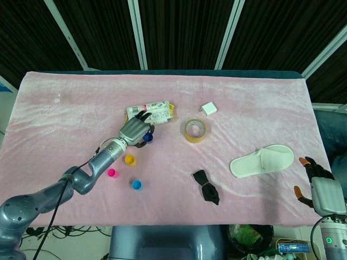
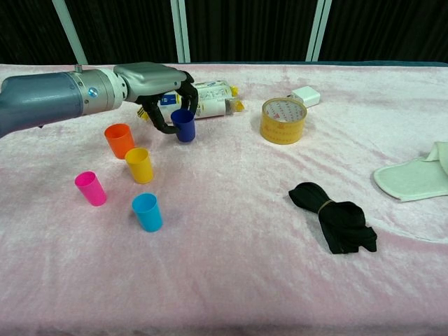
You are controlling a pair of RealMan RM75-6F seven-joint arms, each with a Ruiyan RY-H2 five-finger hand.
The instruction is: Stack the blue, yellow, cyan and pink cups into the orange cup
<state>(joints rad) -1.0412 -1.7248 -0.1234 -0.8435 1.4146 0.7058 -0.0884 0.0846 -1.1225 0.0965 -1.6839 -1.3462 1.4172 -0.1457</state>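
Blue cup [image 2: 184,124], pink cloth [image 2: 231,280]

A pink cloth-covered table [image 1: 260,103] stands before dark, white-framed panels [image 1: 179,32].
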